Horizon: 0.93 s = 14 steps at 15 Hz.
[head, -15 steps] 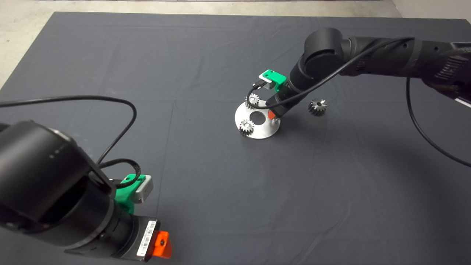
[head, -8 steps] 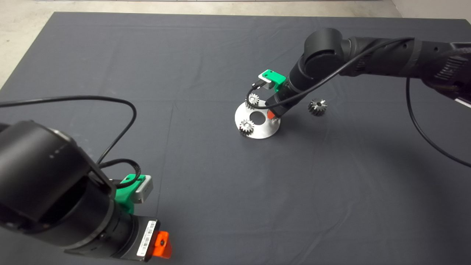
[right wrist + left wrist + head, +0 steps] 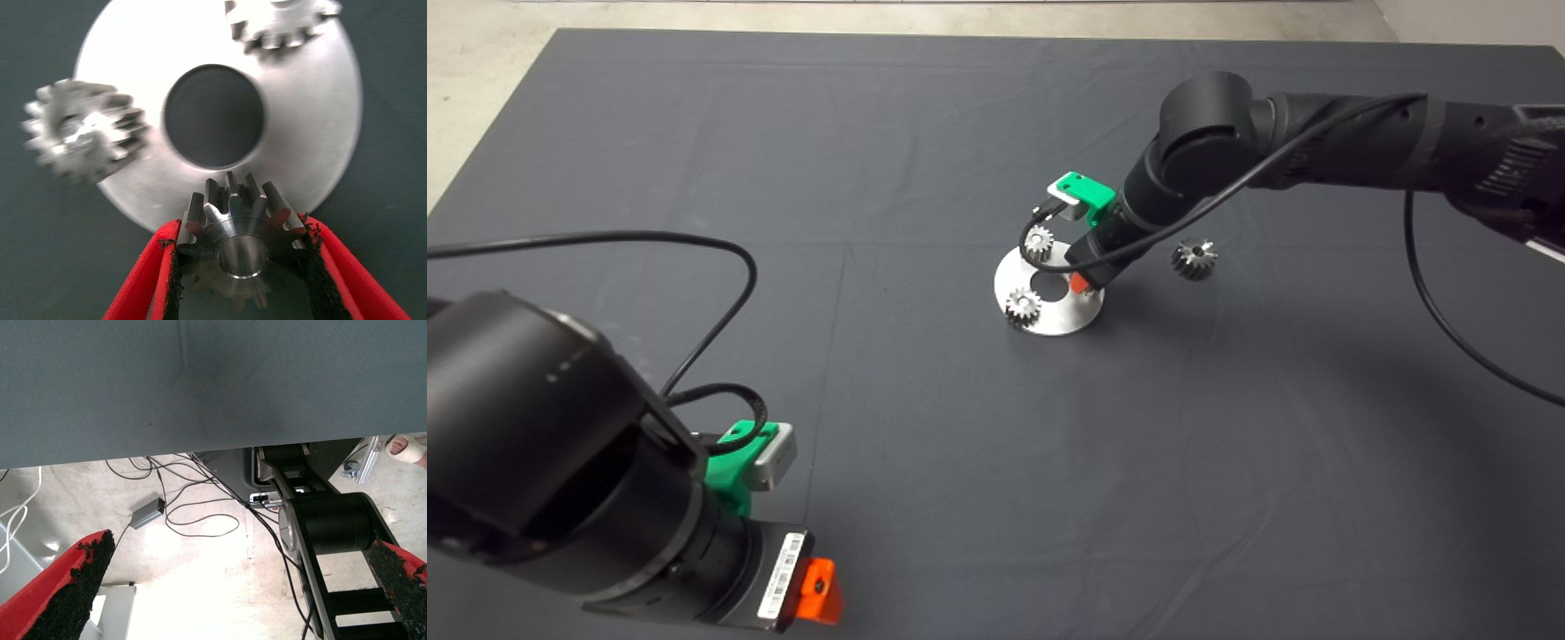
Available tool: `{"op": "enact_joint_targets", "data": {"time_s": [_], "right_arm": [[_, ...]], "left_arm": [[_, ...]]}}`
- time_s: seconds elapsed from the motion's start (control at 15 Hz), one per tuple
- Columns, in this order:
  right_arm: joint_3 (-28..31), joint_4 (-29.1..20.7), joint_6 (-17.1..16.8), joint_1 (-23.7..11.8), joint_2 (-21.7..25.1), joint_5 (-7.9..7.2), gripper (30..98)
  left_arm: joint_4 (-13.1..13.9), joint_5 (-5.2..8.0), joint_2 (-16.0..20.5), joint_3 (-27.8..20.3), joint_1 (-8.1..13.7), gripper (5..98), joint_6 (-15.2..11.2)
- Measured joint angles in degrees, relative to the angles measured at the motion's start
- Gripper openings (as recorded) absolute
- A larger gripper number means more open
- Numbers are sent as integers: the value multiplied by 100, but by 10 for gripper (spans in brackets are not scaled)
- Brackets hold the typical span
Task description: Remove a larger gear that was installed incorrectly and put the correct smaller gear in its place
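My right gripper (image 3: 1082, 283) is down at the right rim of the round silver disc (image 3: 1058, 316). In the right wrist view the right gripper (image 3: 240, 230) is shut on the smaller gear (image 3: 233, 210), a shiny coarse-toothed gear that overlaps the disc's (image 3: 313, 133) rim. Whether that gear touches the disc cannot be told. The larger gear (image 3: 1193, 259), darker, lies on the mat to the right of the disc, apart from the gripper. My left gripper (image 3: 818, 594) is parked at the lower left and open (image 3: 237, 587), holding nothing.
Two pale fine-toothed gears (image 3: 1038, 242) (image 3: 1022, 307) sit on the disc's far and left rim, around its centre hole (image 3: 1049, 284). A black cable (image 3: 720, 267) loops over the mat at the left. The left wrist view shows floor, cables and a person's foot (image 3: 407, 447).
The right arm's wrist has shifted slightly down and to the left over the disc, its gripper staying on the gear. The left arm has not moved.
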<state>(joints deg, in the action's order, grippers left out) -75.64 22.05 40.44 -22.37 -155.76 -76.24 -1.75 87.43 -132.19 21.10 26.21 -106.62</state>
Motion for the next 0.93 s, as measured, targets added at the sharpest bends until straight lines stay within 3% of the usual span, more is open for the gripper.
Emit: {"op": "enact_joint_targets", "data": {"time_s": [0.2, 0.6, 0.8, 0.93], "right_arm": [[80, 0, 0, -1, -43, -5, 403], [-14, 100, -9, -1, -78, -165, 404], [-126, 391, -9, -1, -124, -438, 403], [-140, 410, -9, -1, -124, -466, 403]], "left_arm": [[2, 2, 2, 0, 0, 982, 0], [3, 2, 0, 0, 0, 982, 0], [2, 2, 0, 0, 0, 982, 1], [2, 2, 0, 0, 0, 982, 1]]}}
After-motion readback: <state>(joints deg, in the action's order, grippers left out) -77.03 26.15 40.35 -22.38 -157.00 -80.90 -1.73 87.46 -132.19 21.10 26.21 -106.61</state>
